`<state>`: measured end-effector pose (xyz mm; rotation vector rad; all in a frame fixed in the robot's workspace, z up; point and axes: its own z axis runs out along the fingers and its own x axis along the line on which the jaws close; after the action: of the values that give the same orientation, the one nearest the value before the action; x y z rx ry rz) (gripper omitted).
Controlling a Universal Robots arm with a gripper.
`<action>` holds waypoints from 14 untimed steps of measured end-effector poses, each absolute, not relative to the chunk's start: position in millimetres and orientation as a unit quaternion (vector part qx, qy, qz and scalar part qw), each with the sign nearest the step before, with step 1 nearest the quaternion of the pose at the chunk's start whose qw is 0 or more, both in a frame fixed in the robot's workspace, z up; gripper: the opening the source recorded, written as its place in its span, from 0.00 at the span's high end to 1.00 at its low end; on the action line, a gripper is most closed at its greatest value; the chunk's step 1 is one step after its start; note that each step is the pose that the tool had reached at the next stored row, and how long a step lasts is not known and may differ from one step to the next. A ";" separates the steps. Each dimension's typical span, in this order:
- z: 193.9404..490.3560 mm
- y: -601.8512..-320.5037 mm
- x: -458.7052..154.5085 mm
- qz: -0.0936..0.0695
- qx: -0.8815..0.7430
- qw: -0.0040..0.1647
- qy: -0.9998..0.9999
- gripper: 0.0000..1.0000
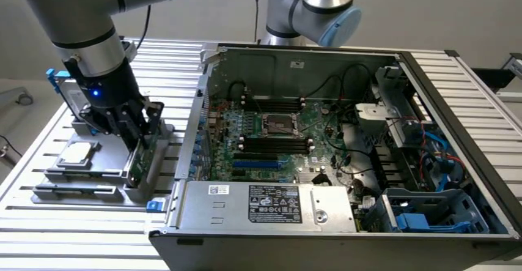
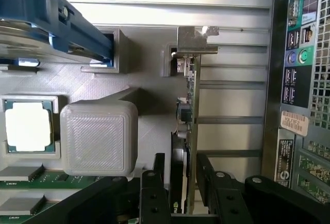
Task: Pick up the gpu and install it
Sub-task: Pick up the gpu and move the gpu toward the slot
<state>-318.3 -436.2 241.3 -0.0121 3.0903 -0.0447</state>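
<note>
Slatted metal worktop; grey fixture at the exterior view's left, open computer case beside it. The gpu stands on edge in the fixture, near the case wall. Gripper is low over the card. Jaws narrowly parted, straddling it, one on each face, with a slim gap on the black-cover side.

The arm came down at the exterior view's left, its wrist near vertical and leaning slightly toward that view's right. A blue light showed on the black wrist section. The gripper pointed downward. Its two black fingers stood parallel, with a gap between them.
</note>
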 end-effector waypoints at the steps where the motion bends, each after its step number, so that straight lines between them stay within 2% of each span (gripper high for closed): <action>1: 241.2 -436.5 -318.3 -0.015 -0.004 0.025 1.000 0.62; 14: 240.6 -439.3 -318.3 -0.015 -0.003 0.025 1.000 0.62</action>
<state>-318.3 -439.3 240.6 -0.0095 3.0906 -0.0451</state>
